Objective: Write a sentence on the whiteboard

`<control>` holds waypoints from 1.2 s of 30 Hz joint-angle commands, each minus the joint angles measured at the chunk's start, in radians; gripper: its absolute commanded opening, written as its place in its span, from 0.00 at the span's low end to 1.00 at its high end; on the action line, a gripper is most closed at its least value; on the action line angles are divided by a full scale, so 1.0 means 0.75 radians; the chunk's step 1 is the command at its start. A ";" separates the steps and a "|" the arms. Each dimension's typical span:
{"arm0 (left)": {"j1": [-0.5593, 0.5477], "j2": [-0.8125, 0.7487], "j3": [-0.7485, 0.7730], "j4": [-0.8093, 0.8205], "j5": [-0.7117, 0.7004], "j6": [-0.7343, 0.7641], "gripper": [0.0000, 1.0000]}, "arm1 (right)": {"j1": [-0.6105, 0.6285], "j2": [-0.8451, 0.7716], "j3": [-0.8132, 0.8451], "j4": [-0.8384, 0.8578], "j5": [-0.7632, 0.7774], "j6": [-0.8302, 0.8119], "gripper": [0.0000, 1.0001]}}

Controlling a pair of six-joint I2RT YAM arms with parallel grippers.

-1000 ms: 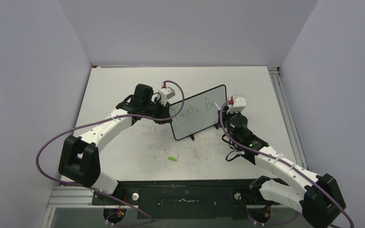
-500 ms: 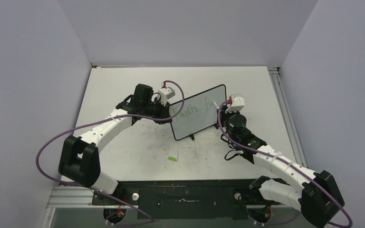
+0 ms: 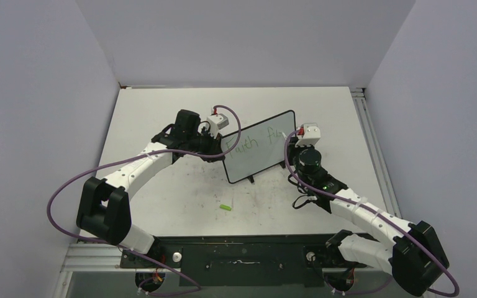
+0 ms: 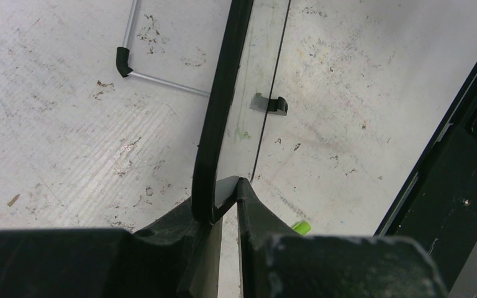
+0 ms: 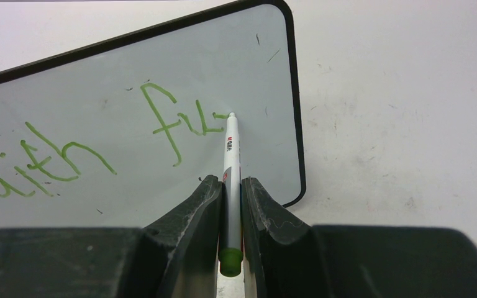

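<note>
The whiteboard (image 3: 259,146) is standing upright on its feet near the middle of the scuffed white tabletop (image 3: 161,186), between the two arms. Its written face is turning toward the near right, and its long side is running from near left to far right.

The left tool (image 4: 223,198) is clamping the board's thin black frame at the upper left edge. One finger is lying against the back and the other is pressing on the glossy front. In the left wrist view, a small black foot (image 4: 276,107) is sticking out from the board's front. Behind the board, a thin silver wire leg (image 4: 161,84) with a black tip is resting on the tabletop.

The right tool (image 5: 228,183) is closing tightly on a white marker (image 5: 230,146) with a green end, gripping its barrel low down. The marker is pointing up and away from the wrist camera. Its tip is touching the board's surface close to the right edge, at the end of a short green stroke.

The sentence (image 5: 164,127) is showing in thin green handwriting across the upper part of the board. It is reading roughly "Faith fu", and the last stroke is meeting the marker tip. The lower part of the board is showing only small dark specks.

A small bright-green piece (image 3: 225,207) is lying on the tabletop in front of the board, well apart from both tools.
</note>
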 commanded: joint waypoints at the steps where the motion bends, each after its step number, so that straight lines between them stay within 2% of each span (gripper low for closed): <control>1: -0.001 -0.024 0.032 -0.025 -0.098 0.091 0.00 | -0.014 -0.003 0.051 0.071 0.037 -0.014 0.05; 25: -0.001 -0.022 0.032 -0.026 -0.098 0.091 0.00 | -0.007 -0.013 0.060 0.125 -0.091 -0.067 0.05; 36: -0.001 -0.025 0.032 -0.025 -0.098 0.091 0.00 | 0.009 -0.007 0.039 0.081 -0.101 -0.041 0.05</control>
